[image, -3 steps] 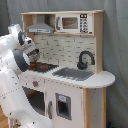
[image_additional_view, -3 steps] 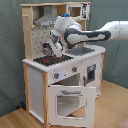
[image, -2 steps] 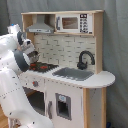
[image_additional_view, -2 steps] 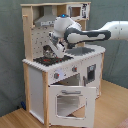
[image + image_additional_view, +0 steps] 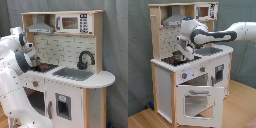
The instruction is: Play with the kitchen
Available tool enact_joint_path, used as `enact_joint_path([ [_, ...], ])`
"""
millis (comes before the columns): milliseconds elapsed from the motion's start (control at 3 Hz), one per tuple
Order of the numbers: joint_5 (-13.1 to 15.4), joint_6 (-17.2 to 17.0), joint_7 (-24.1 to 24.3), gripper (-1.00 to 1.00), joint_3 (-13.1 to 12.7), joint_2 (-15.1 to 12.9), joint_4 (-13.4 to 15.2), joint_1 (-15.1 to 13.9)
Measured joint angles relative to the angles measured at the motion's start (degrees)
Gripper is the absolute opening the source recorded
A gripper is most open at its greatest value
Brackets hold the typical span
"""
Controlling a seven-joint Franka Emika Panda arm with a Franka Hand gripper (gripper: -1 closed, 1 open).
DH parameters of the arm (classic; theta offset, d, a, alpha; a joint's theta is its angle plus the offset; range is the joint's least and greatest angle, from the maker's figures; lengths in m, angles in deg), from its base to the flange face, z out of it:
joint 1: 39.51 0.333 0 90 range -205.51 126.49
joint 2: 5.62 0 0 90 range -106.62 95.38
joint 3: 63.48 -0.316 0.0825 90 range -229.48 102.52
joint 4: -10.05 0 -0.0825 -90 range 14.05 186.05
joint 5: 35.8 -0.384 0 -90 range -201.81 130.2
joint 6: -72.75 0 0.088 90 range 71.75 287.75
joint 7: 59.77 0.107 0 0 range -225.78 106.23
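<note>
The kitchen (image 5: 95,80) (image 5: 163,80) is a white and light-wood toy unit with a grey hood (image 5: 40,26), a black faucet (image 5: 85,59) and a silver sink (image 5: 74,74). Its black-red stovetop (image 5: 44,66) (image 5: 172,61) lies at one end of the counter. My gripper (image 5: 181,54) hangs low over the stovetop, close to its surface, with the wrist pointing down. In the first exterior view the white arm (image 5: 15,65) covers the gripper and the kitchen's left end. The windowed oven door (image 5: 195,100) hangs open below the knobs (image 5: 184,76).
A toy microwave (image 5: 75,22) sits on the upper shelf. The tile-patterned back panel (image 5: 158,40) rises behind the stove. A grey curtain backs the scene, and the wooden floor (image 5: 240,107) lies in front. The open oven door juts out from the front.
My gripper has come down from in front of the tile-patterned back panel toward the stovetop. The kitchen and its open oven door have not moved.
</note>
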Motion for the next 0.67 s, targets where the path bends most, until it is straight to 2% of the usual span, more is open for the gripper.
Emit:
enact_joint_path([
  [333, 0.00, 0.00, 0.00, 1.00, 0.00, 0.00, -0.05, 0.00],
  [667, 0.19, -0.99, -0.11, 1.00, 0.42, -1.23, -4.35, -0.69],
])
